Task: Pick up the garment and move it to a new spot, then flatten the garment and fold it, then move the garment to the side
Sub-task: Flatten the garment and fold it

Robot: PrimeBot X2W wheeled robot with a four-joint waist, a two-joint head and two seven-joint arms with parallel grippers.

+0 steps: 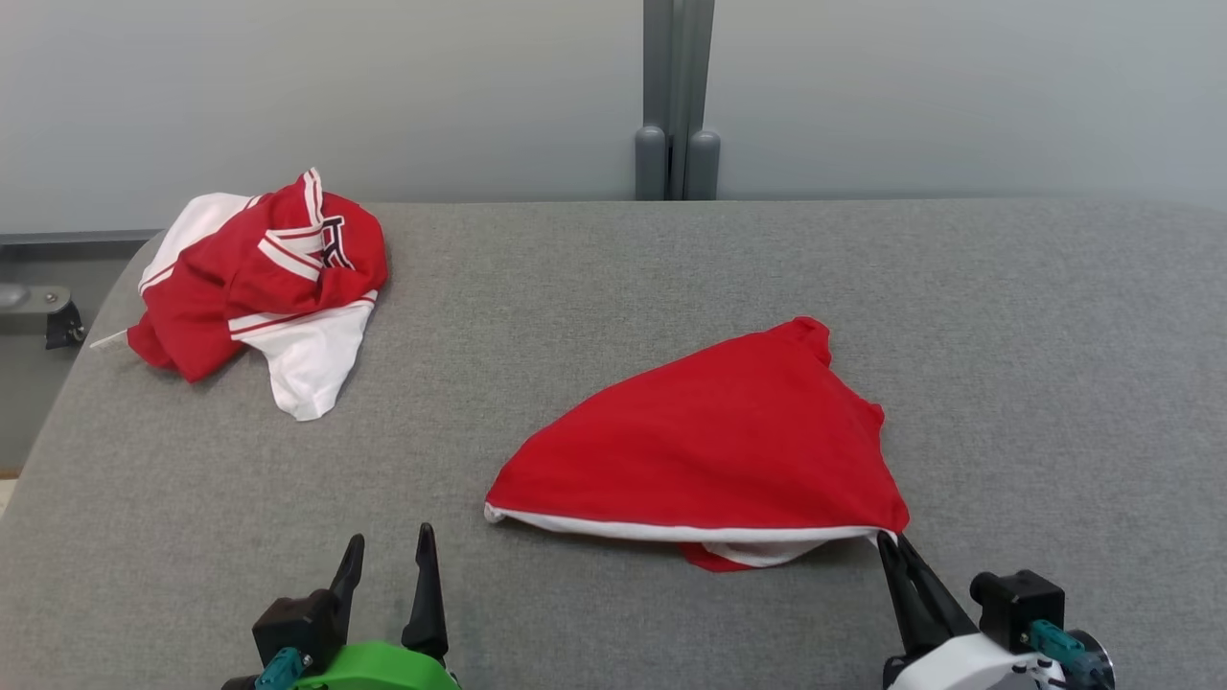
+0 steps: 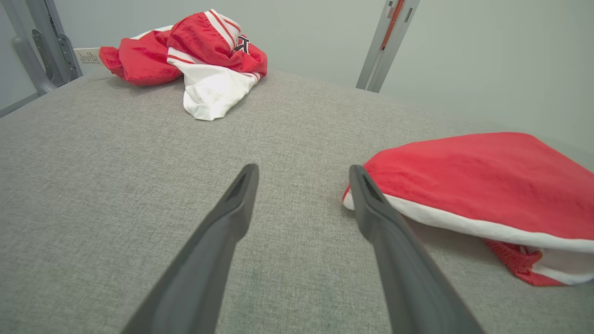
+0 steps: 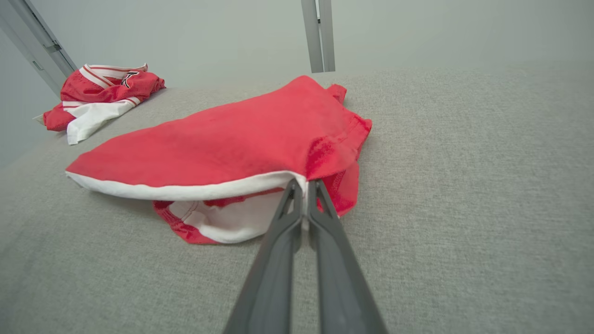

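Red garment [image 1: 709, 441] lies on grey fabric surface [image 1: 613, 287], right of centre and toward the near edge. It makes a rough triangle, with the peak pointing away from the robot and a white hem band along the near side. A bit of red-and-white fabric pokes out under that hem.

Right gripper [image 1: 896, 546] is at the garment's near right corner. In the right wrist view its two dark fingers [image 3: 278, 260] are pinched tight together, and the white hem corner is caught between the tips. The hem next to the grip sits slightly off the surface, with shadow underneath.

Left gripper [image 1: 388, 551] is at the lower left, over bare surface. Its fingers are spread wide with nothing between them. In the left wrist view the garment's left corner sits just beside the right-hand fingertip; can't tell if they touch.

A second item, a crumpled red-and-white jersey [image 1: 264, 278], sits at the far left corner of the surface, well apart from the red garment. It has white stripes and a dark letter showing.

Grey metal post [image 1: 677, 96] stands behind the far edge, against a pale wall.
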